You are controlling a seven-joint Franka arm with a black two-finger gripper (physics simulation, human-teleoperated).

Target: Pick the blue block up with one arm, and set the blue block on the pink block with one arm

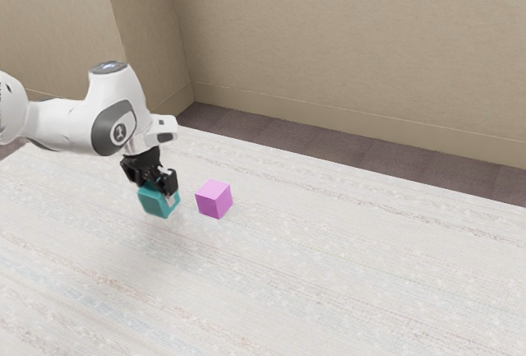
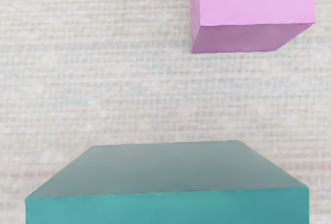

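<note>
1. black gripper (image 1: 160, 190) is closed on the teal block (image 1: 158, 201), a finger on each of 2 sides, holding it off the table (image 1: 329, 274).
2. pink block (image 1: 214, 199) sits on the table just beside it, toward the exterior view's right, not touching.
3. white arm (image 1: 74, 126) reaches in from the exterior view's left.

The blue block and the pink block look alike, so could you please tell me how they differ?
Colour: the blue block is teal-blue, the pink block pink. State: the blue block is gripped by the gripper and appears lifted; the pink block rests on the table. Both are similar-sized cubes.
</note>
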